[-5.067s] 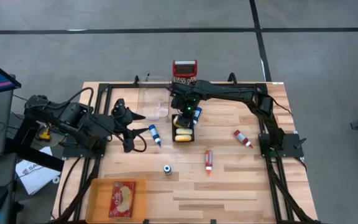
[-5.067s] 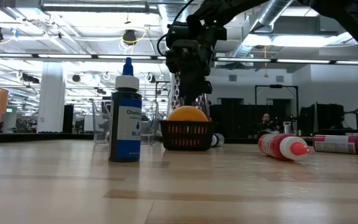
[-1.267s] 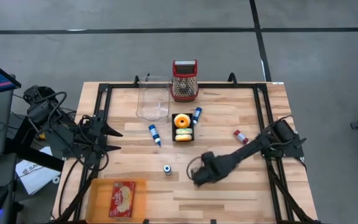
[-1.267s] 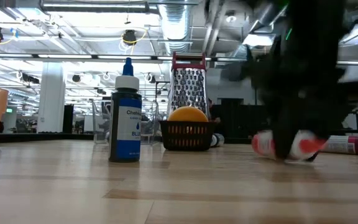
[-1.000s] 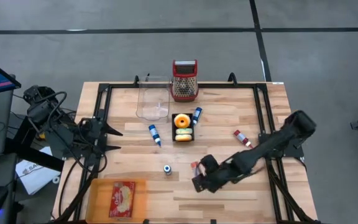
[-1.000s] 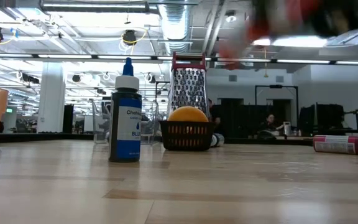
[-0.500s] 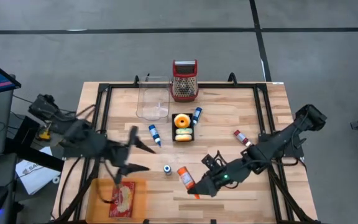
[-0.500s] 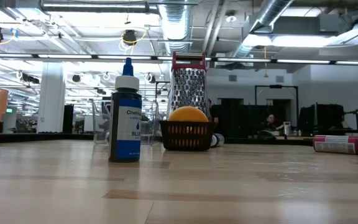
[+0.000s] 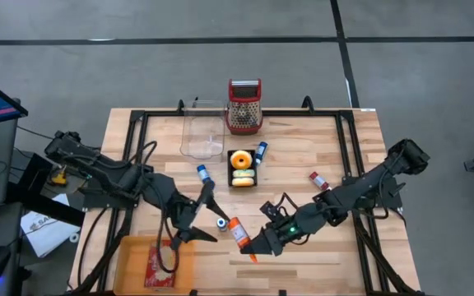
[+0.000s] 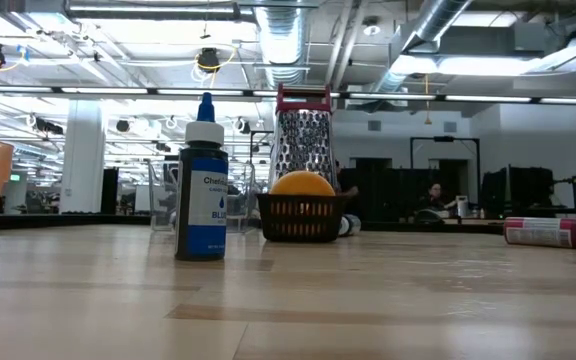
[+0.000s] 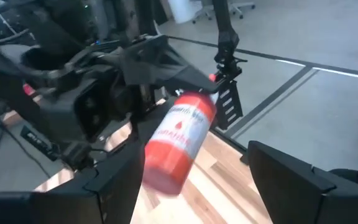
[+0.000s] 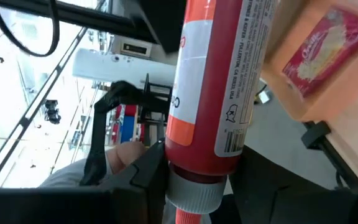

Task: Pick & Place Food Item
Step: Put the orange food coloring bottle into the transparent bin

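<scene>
A red sauce bottle [image 9: 237, 232] with a white label hangs above the table's near middle, with my right gripper [image 9: 258, 244] shut on it. Its base end [image 11: 166, 171] points toward my left gripper [image 9: 206, 215]. That gripper is open, level with the bottle, and its fingers [image 11: 303, 180] stand either side of the base without touching. Near the front left edge an orange tray [image 9: 134, 263] holds a red food packet [image 9: 156, 265]. A small dark basket [image 9: 242, 168] with orange and yellow food sits at mid-table. Neither gripper shows in the low view. My right gripper pinches the bottle's cap end between its two fingers, on the red shoulder by the white collar [image 12: 194, 171]. The fingers [image 12: 145, 171] come roughly level from the table's right and lie across the bottle. The bottle is lifted clear and lies about level.
A small blue bottle [image 9: 220, 222] stands just under the two grippers. Two more blue bottles [image 9: 205, 177] [image 9: 259, 152] and a red one [image 9: 320, 182] lie on the table. At the far edge stand a clear container [image 9: 202, 131] and a grater [image 9: 244, 105].
My right gripper has lifted the red bottle off the table, carried it toward the near left and tipped from pointing down to nearly level. My left gripper has swung from left of the basket toward the near side and the bottle, rolling as it came.
</scene>
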